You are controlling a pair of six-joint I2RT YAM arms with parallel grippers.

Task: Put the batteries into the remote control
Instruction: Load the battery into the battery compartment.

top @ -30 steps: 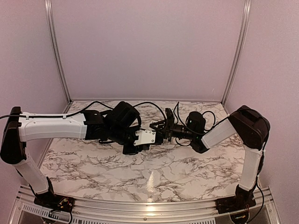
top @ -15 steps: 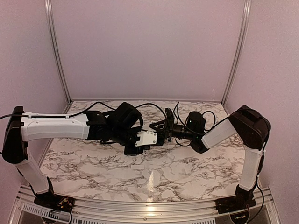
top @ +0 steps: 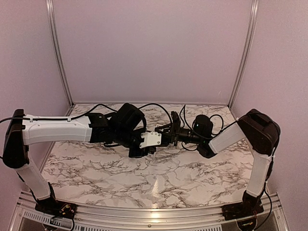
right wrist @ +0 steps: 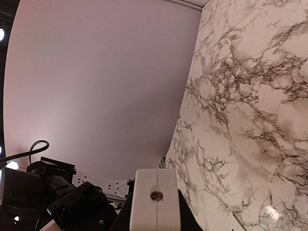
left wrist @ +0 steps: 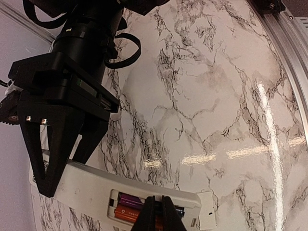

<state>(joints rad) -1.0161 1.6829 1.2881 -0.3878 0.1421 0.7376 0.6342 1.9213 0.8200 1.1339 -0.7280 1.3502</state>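
- The remote control (top: pixel 152 139) is held up over the marbled table (top: pixel 192 178), where the two arms meet. Its battery compartment (left wrist: pixel 115 204) is open and faces the left wrist camera.
- The right gripper (left wrist: pixel 62 175) is clamped on the remote at the end away from the compartment. One black finger sits on each side of the white body.
- The batteries (left wrist: pixel 129 206) lie inside the remote's compartment. An orange battery (left wrist: pixel 126 213) is on the near side, with a purple-looking battery (left wrist: pixel 131 198) just beside it.
- The left gripper (left wrist: pixel 156 214) sits at the compartment end of the remote. Its two fingers are closed together with nothing between them.
- Its tips are right over the purple-looking battery. Whether they touch it cannot be told.
- From above, the left arm reaches the remote from its left side and the right arm from its right, with black cables looped behind it.
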